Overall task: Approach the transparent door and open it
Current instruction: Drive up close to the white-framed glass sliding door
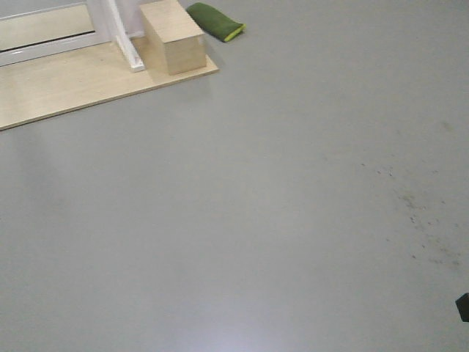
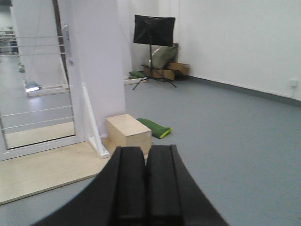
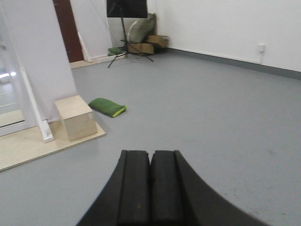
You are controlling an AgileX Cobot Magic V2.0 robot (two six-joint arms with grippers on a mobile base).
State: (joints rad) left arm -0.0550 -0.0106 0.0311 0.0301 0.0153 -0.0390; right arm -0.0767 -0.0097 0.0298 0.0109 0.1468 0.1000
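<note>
Transparent door [image 2: 40,94] stands far left on wooden platform [image 2: 42,174], well apart from left hand [image 2: 145,160] and right hand [image 3: 151,162], both pressed together, empty; best turn base left, approach square to its handle [image 2: 68,44].

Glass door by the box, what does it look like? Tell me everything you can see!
The door is a tall clear glass panel in a white frame, standing upright on a pale wooden platform. Thin white bars cross it sideways, some high, some low. A curved greyish handle sits on its right edge, as the left wrist view shows it. The glass mirrors the floor and a bright light. Its top and left side are out of view. Nothing leans on it.
</note>
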